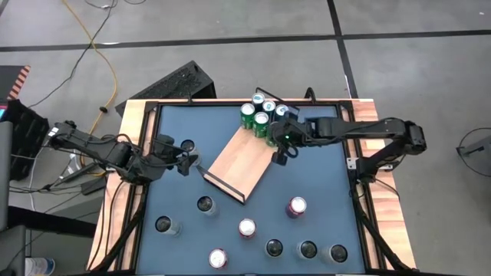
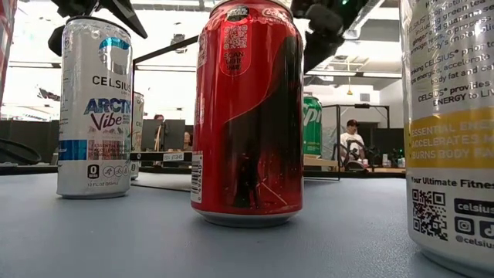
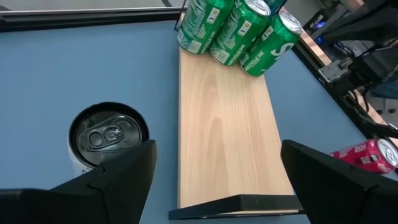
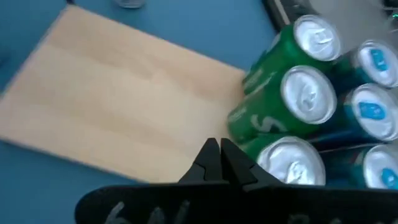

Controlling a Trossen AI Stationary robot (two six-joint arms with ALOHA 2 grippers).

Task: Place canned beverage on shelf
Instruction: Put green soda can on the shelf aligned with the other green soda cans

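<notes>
Left wrist view: my left fingers point(image 3: 214, 177) spread beside black can point(image 3: 109, 134); I should centre on it. Right fingers point(image 4: 219, 163) pressed together.

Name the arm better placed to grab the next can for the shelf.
Left. Its gripper is open beside a black-topped can near the shelf; the right gripper is shut over the green cans.

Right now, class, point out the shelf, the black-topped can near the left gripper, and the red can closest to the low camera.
shelf point(image 1: 239, 157), high view, bare wood middle.
black-topped can point(image 3: 109, 135), left wrist view, lid.
red can point(image 2: 248, 116), low view, side wall.
</notes>
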